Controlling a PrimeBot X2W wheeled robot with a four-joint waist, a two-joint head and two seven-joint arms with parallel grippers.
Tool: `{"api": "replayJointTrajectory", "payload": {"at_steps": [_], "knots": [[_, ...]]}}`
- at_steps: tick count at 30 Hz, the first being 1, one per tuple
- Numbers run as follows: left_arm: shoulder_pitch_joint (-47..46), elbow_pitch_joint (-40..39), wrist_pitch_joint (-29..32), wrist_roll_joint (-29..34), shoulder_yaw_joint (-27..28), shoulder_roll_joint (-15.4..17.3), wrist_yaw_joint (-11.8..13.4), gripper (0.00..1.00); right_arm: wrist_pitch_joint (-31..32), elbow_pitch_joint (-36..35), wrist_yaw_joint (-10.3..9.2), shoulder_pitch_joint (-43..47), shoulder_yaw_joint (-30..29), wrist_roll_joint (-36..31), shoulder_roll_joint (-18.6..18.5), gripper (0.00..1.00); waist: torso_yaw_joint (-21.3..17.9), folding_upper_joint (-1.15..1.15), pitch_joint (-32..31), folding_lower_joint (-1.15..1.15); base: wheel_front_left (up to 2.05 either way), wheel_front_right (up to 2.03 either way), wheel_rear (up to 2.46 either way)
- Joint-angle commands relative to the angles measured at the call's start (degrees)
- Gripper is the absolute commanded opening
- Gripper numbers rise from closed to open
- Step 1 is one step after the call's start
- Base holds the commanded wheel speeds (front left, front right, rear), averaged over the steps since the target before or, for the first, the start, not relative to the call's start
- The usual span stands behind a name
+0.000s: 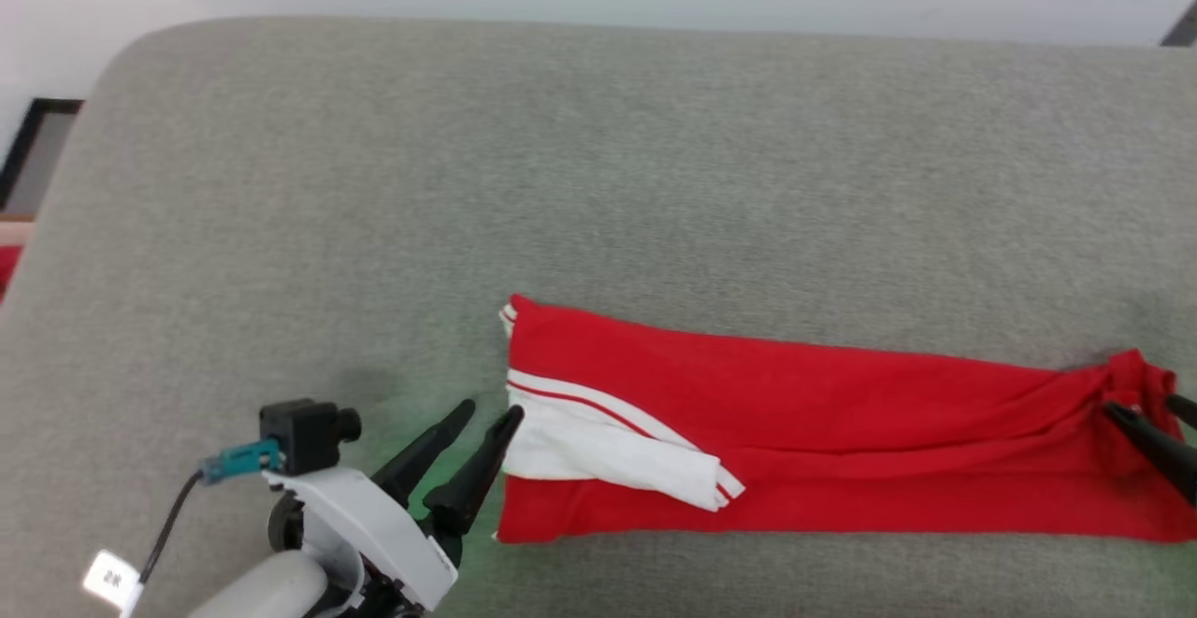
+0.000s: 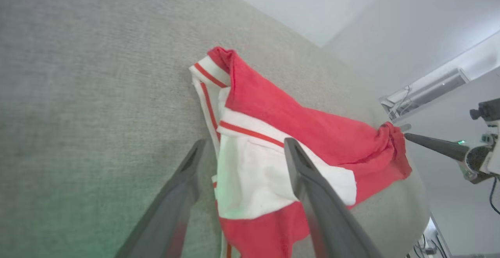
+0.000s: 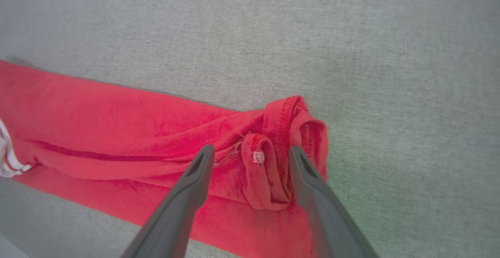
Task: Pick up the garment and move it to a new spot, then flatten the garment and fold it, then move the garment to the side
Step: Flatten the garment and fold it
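The garment (image 1: 842,431) lies folded into a long red strip across a grey upholstered surface (image 1: 598,179), its white sleeve (image 1: 608,450) on top at the left end. The left gripper (image 1: 491,409) stands with fingers spread at that end, one finger over the sleeve. The right gripper (image 3: 252,150) straddles the bunched hem (image 3: 273,160) with its jaws apart, perhaps brushing the cloth.

Bright even light, faint green glow

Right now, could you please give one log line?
shirt: folded long on grey cushion | left gripper: open, sleeve end | right gripper: open, other end
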Motion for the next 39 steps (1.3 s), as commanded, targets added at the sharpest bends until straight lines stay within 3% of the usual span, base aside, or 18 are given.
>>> {"api": "replayJointTrajectory", "payload": {"at_steps": [1,6,10,19,33,39], "knots": [[1.9,0.4,-0.4,0.4,2.0,-1.0,0.7,1.00,1.1,-0.1,0.00,1.3,-1.6,0.3,-0.2,1.00,1.7,0.00,-0.7,0.00,0.00,0.00,0.00],[6.3,1.4,-0.5,6.7,10.9,-4.7,2.0,1.00,4.0,2.2,0.00,3.6,-7.0,1.0,0.3,1.00,4.0,0.00,-1.0,0.00,0.00,0.00,0.00],[9.0,1.4,-0.5,17.0,16.9,-7.2,3.7,1.00,6.6,4.6,0.00,4.6,-10.6,2.3,1.9,1.00,5.1,0.00,-1.0,0.00,0.00,0.00,0.00],[12.9,1.3,-0.4,34.9,26.9,-11.5,3.4,1.00,10.8,5.8,0.00,3.8,-13.9,0.9,4.1,1.00,5.4,0.00,-0.6,0.00,0.00,0.00,0.00],[15.1,-2.1,-0.4,52.3,39.3,-16.8,4.2,1.00,15.8,6.7,0.00,4.6,-17.0,-2.2,5.7,1.00,5.0,0.00,-1.8,0.00,0.00,0.00,0.00],[16.9,-1.2,-0.4,57.9,43.2,-20.2,3.3,1.00,17.0,8.5,0.00,2.7,-17.6,-4.8,8.8,1.00,5.3,0.00,-0.6,0.00,0.00,0.00,0.00]]}}
